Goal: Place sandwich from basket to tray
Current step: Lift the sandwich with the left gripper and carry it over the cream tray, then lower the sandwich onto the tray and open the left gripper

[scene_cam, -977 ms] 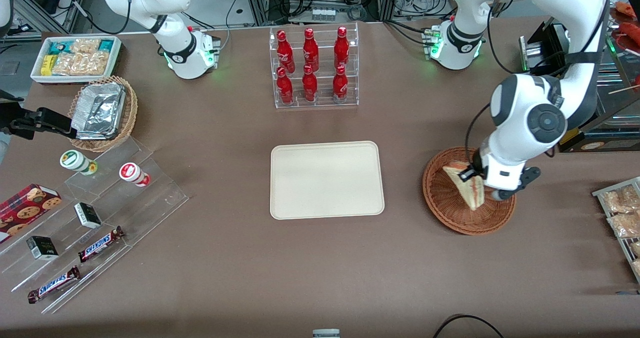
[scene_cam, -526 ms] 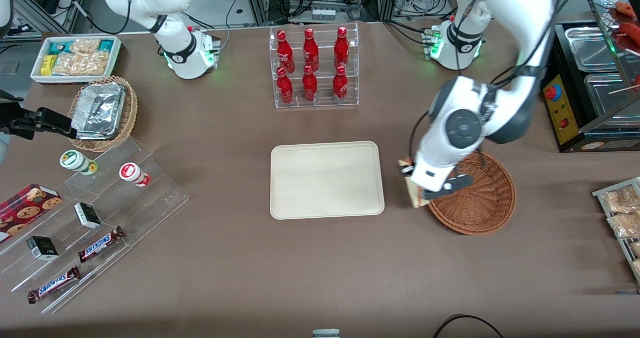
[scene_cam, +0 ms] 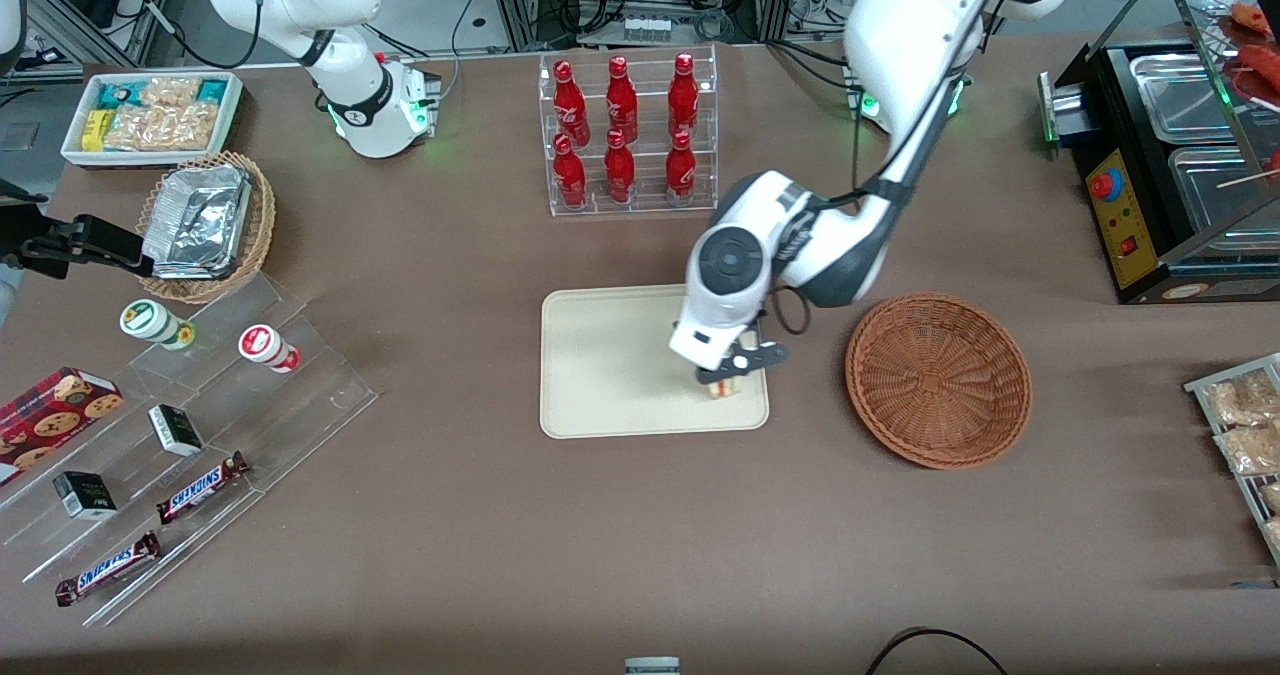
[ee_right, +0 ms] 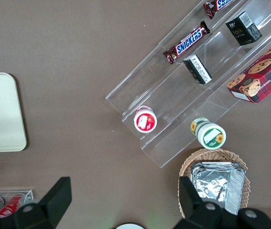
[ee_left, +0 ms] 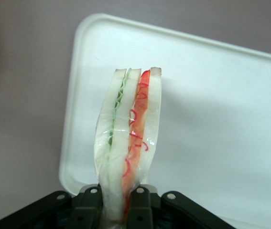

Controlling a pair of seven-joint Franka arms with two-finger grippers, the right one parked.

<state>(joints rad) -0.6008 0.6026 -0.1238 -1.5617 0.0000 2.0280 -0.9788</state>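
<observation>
My left gripper [scene_cam: 722, 380] is shut on the sandwich [scene_cam: 722, 388] and holds it above the cream tray [scene_cam: 620, 365], over the tray's corner nearest the basket. In the left wrist view the wrapped sandwich [ee_left: 129, 133] hangs between the black fingers [ee_left: 140, 202], showing green and red filling, with the tray [ee_left: 211, 119] under it. The reddish-brown wicker basket [scene_cam: 938, 380] stands beside the tray, toward the working arm's end, with nothing in it.
A clear rack of red bottles [scene_cam: 625, 135] stands farther from the camera than the tray. A tan basket with a foil tray [scene_cam: 205, 225], a white snack bin [scene_cam: 152, 115] and acrylic steps with snacks [scene_cam: 190, 435] lie toward the parked arm's end.
My left gripper has carried the sandwich out of the basket, over its rim, and on to above the tray's near corner. The basket now holds nothing.
</observation>
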